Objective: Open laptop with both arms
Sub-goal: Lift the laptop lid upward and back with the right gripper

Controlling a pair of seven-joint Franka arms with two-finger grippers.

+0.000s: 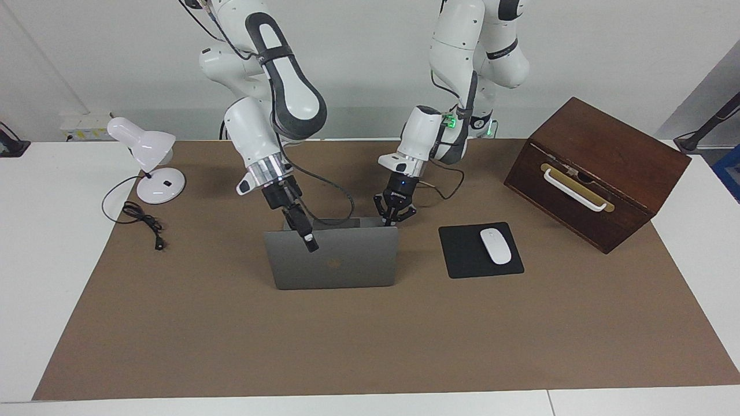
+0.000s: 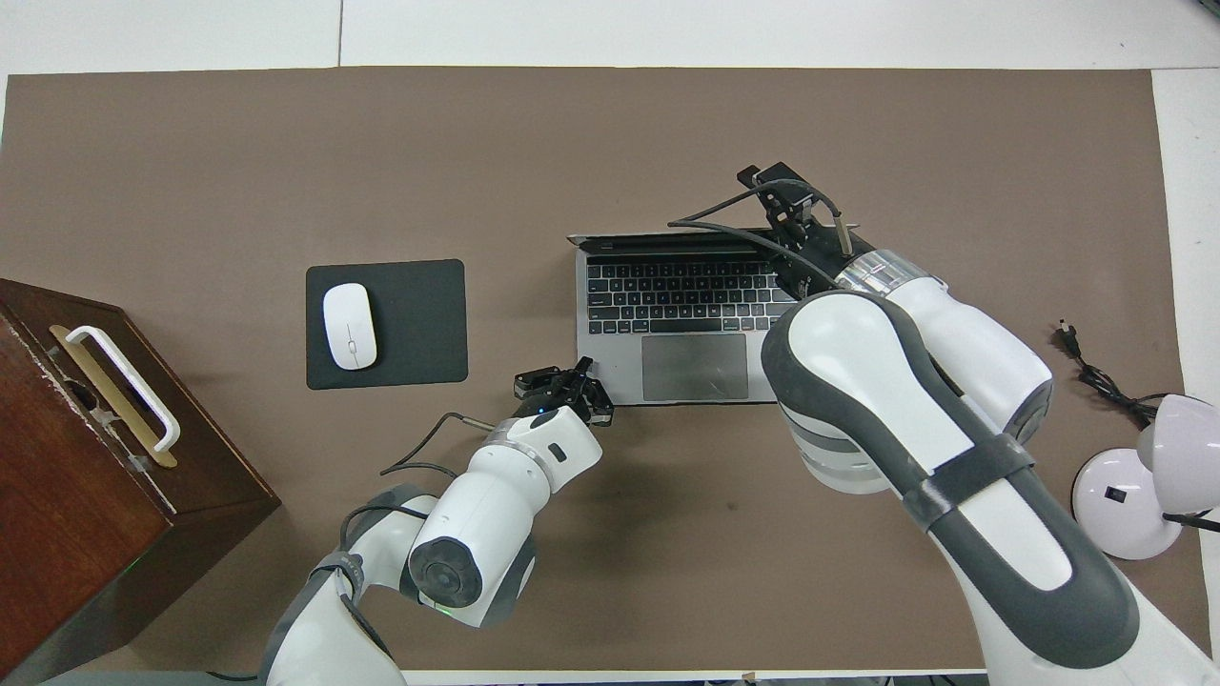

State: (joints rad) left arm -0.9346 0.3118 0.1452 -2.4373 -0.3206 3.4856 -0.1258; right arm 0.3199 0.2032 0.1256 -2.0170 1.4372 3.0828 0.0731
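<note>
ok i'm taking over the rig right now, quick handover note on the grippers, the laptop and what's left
Left gripper: shut, down at the laptop base's near corner, toward the mouse pad; looks like it is pinning the base.
Right gripper: at the lid's top edge, hooked over it; grip unclear.
Laptop: mid-table on the brown mat, lid roughly upright, keyboard and trackpad exposed.
Done: lid lifted, laptop open.
Left: probably only pushing the lid a little farther if wanted, then freeing both arms.
</note>
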